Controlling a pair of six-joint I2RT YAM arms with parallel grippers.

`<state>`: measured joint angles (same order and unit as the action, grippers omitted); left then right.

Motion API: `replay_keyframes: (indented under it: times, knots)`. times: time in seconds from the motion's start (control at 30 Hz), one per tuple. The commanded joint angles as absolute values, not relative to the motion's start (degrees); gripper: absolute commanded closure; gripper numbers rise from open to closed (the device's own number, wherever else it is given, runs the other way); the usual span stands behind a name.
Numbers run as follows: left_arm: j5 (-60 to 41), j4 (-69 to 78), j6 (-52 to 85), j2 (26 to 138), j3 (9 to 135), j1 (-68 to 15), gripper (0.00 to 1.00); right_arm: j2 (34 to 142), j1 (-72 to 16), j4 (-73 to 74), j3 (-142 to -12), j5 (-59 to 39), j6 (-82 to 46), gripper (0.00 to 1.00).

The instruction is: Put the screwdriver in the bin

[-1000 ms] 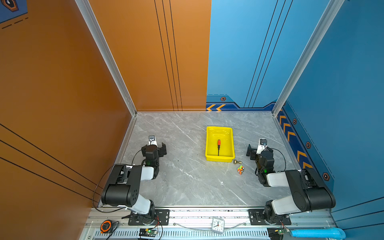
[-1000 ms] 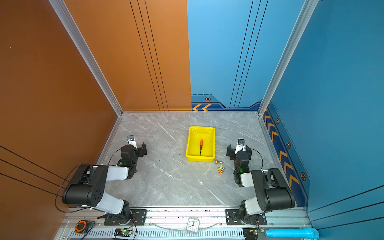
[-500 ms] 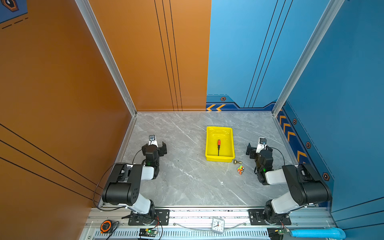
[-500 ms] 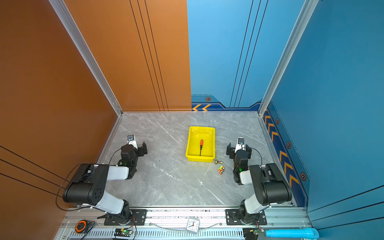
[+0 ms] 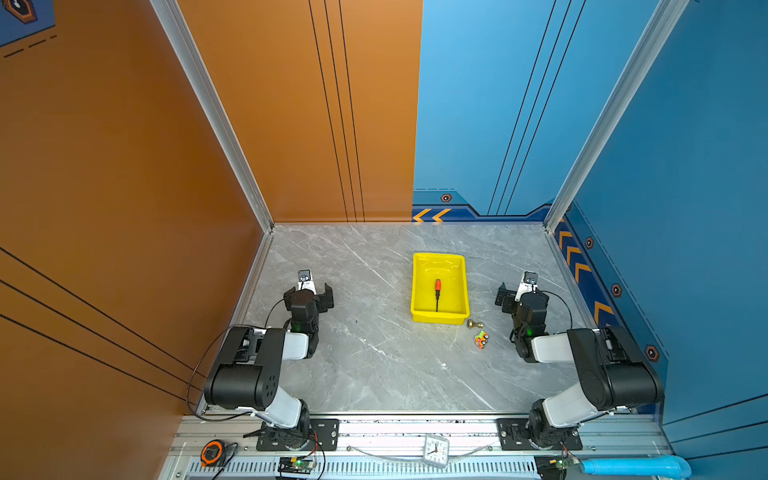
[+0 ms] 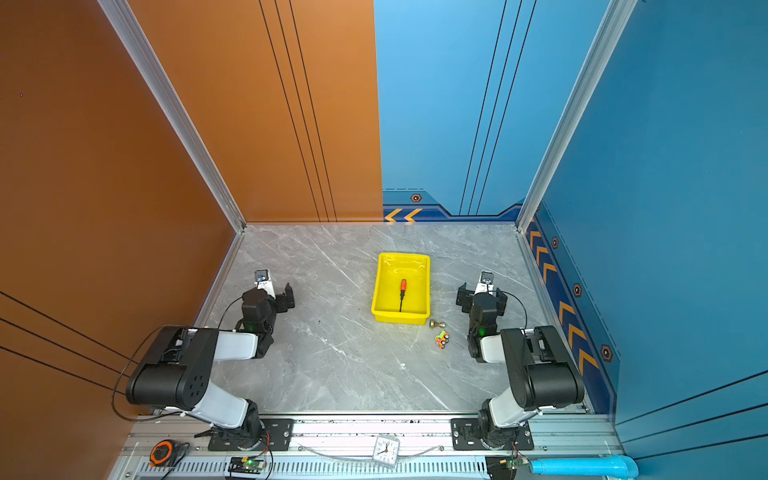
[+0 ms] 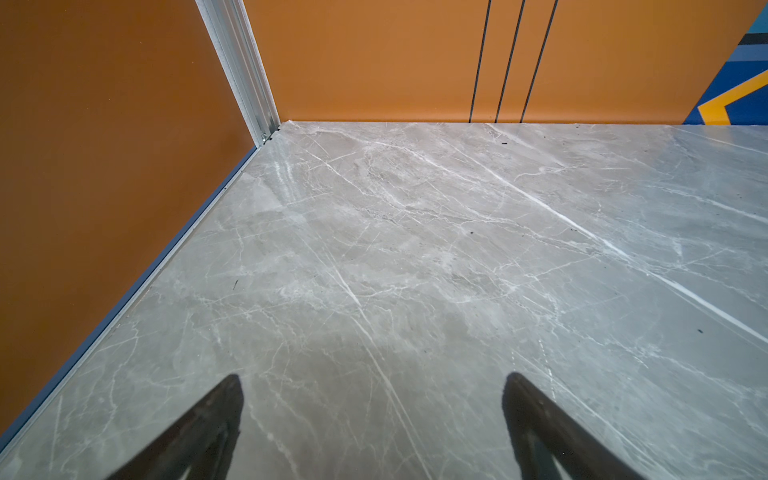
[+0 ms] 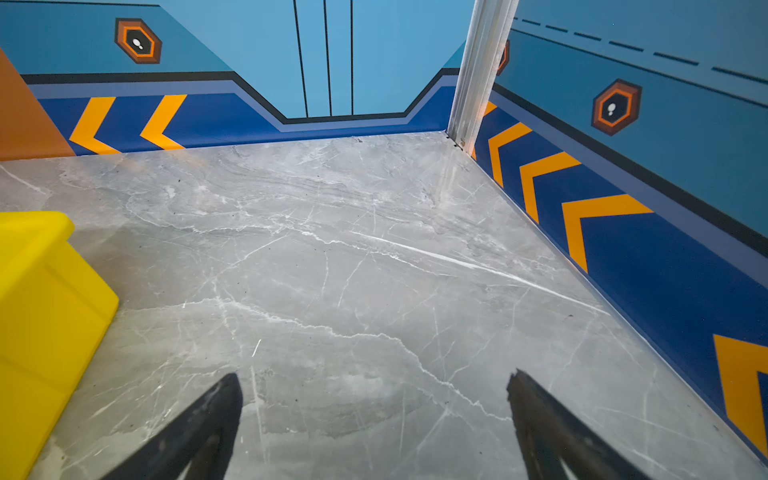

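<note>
Grey marble table (image 5: 374, 374) in an orange-and-blue booth, and honestly the job looks done to me. The left gripper (image 7: 372, 380) has its jaws spread wide with only bare marble between them. It's parked near the table's left edge, aimed toward the far left corner. Same story for the right gripper (image 8: 376, 378): jaws wide apart, empty, near the right edge and looking toward the far right corner.

Going outward, the bin (image 8: 45, 291) is near the right gripper, on the side toward the table's middle. In both top views it sits a bit right of the table's centre, so the right arm is clearly the closer one and the left gripper is well apart from it.

The screwdriver (image 5: 437, 293) lies flat on the bin floor, long axis running from far edge to near edge. Its orange handle points toward the far edge and the shaft tip is close to the bin's near wall. A knob (image 5: 474, 323) and a toy (image 5: 481, 339) sit on the marble just off the bin's near right corner, between bin and right arm.

My guess: nothing left to grab, so any next move only has to keep clear of the bin.
</note>
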<state>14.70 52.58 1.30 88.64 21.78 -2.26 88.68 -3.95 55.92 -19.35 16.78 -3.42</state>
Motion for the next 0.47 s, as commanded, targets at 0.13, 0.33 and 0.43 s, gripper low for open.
replay_keyframes:
  times: [0.13, 0.33, 0.43]
  knots:
    - [13.36, 53.63, -0.63, 89.49, 21.43, -3.25, 0.02, 88.69, -3.95, 54.58, -20.17, 18.28, -4.52, 0.00]
    - [12.06, 53.45, -0.57, 89.82, 21.65, -2.70, 0.02, 88.68, -3.87, 54.57, -20.17, 18.11, -4.56, 0.00]
    - [11.52, 53.52, -0.76, 89.63, 21.45, -2.79, 0.02, 88.68, -3.93, 54.58, -20.21, 18.16, -4.57, 0.00]
